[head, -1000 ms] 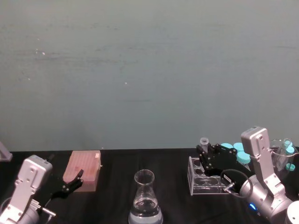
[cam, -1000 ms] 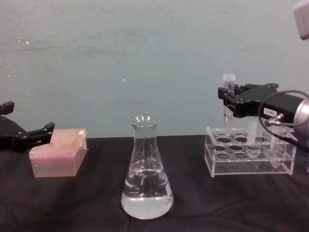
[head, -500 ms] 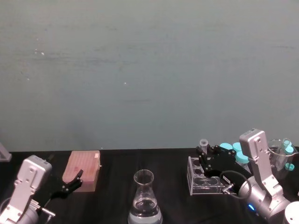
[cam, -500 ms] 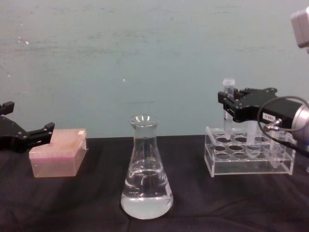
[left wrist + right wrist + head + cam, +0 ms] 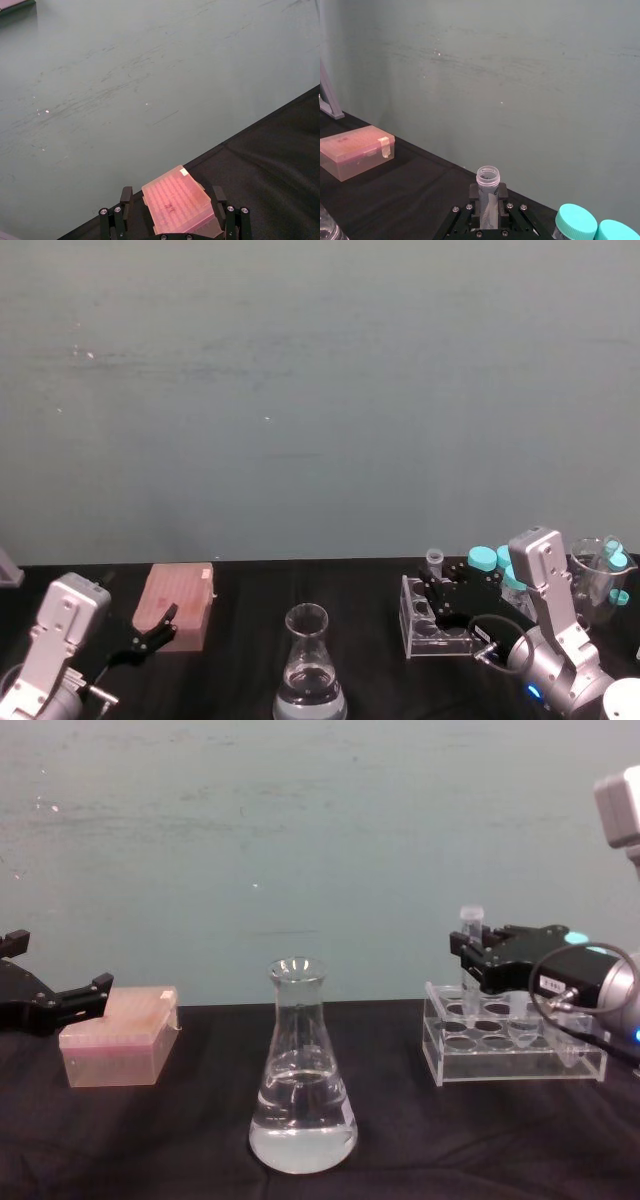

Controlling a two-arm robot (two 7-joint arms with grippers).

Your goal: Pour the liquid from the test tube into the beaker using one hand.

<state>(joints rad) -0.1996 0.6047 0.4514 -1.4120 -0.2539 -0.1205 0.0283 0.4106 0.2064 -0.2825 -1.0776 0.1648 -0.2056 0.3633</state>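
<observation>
Glass dominates our scene: the beaker (image 5: 302, 1072), a tall conical flask with clear liquid (image 5: 303, 1135) pooled in its wide base, stands on the black table (image 5: 180, 1140) at the centre, well apart from everything else. To our right sits the clear tube rack (image 5: 512, 1048), and over its far-left corner our right gripper (image 5: 474, 948) is clamped on the test tube (image 5: 471, 925), which stands upright with its open mouth up and its lower end down in a rack well. Turquoise-capped tubes (image 5: 482, 558) crowd just behind. Our left gripper (image 5: 62, 1003) idles with its jaws spread wide, just beside the pink tip box (image 5: 118, 1035).

We judge the risks thus. The flask's neck is narrow, so a pour begun off-centre would spill onto the cloth. The tube is uncapped, so any tilt while travelling could slop its contents early; we cannot tell how full it is. If the tube snags in its well on lifting, the light rack could be dragged or tipped. A slim, smooth tube may also twist between the pads as the wrist rolls.
</observation>
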